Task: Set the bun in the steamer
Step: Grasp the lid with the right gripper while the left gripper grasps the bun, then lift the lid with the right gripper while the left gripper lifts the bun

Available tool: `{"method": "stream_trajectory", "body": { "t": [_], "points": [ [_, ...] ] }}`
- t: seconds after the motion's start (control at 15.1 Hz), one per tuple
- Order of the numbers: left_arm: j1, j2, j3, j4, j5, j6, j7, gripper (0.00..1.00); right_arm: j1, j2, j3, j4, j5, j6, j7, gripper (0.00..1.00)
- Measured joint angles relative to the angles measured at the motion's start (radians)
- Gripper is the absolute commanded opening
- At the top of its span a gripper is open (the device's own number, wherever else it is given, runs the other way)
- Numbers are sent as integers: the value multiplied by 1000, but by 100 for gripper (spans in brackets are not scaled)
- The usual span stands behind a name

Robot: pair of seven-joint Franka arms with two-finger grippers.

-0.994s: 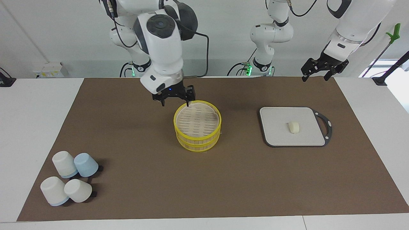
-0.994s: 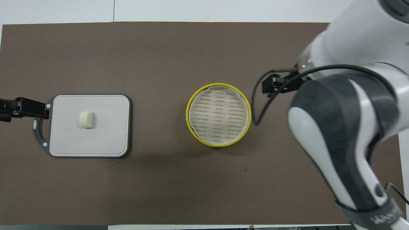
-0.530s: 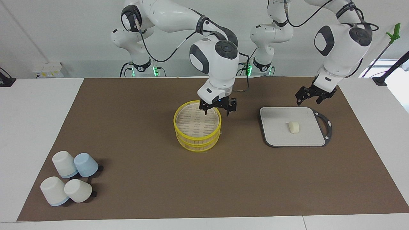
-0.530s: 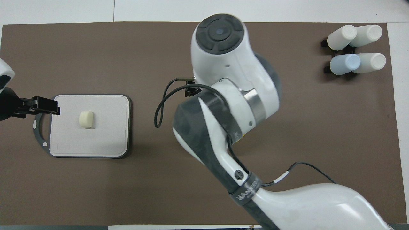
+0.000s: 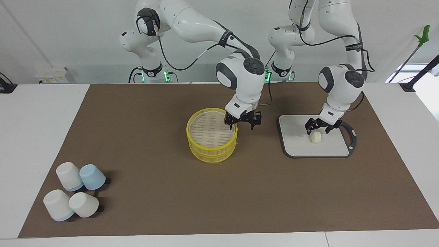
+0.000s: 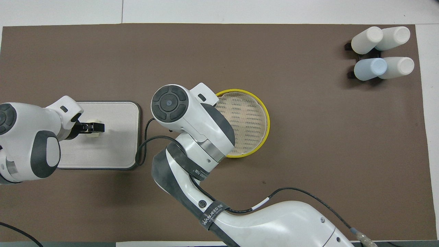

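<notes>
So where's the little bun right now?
The bun lies on the grey board toward the left arm's end of the table, beside the steamer, with the left gripper just above it.

- bright, even room light from above, both views sharp
- soft short shadows beside the cups (image 5: 73,190) and steamer (image 5: 212,135) (none harsh)
- no glare on the brown mat (image 6: 308,137)

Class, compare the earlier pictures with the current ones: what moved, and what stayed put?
The left gripper came down, open, from above the table's edge to just over the bun. The right gripper swung across the steamer to its rim toward the board, open. Nothing grasped. Bun, steamer, board and cups stayed.
</notes>
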Motion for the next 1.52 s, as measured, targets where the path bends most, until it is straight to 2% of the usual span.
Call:
{"method": "stream_trajectory", "body": {
  "t": [0.07,0.2,0.4,0.46,0.6,0.66,0.93,1.13,1.33,1.52],
  "points": [
    [0,6,-1,0,0,7,1,84,0,-9,0,-14,0,3,0,81],
    [0,10,-3,0,0,14,3,53,0,-24,0,-41,0,4,0,66],
    [-1,10,-7,0,0,14,12,13,0,-40,0,-73,0,6,0,61],
    [-1,10,-7,0,0,14,18,12,0,-42,0,-78,0,8,0,49],
    [-1,10,-7,1,0,14,24,12,0,-43,0,-83,0,13,0,13],
    [-1,10,-7,3,0,14,25,12,0,-43,0,-85,0,16,0,0],
    [-1,12,-7,50,-1,-29,26,13,0,-46,-1,-91,-5,20,-4,0],
    [-14,17,-14,178,-15,-182,0,15,-2,-52,-2,-89,-8,20,-5,0],
    [-95,17,-21,327,-19,-346,-146,16,-28,-63,-13,-46,-8,-100,-52,0],
    [-213,19,-26,428,-19,-428,-358,17,-160,-101,-18,17,2,-214,-219,0]
  ]
}}
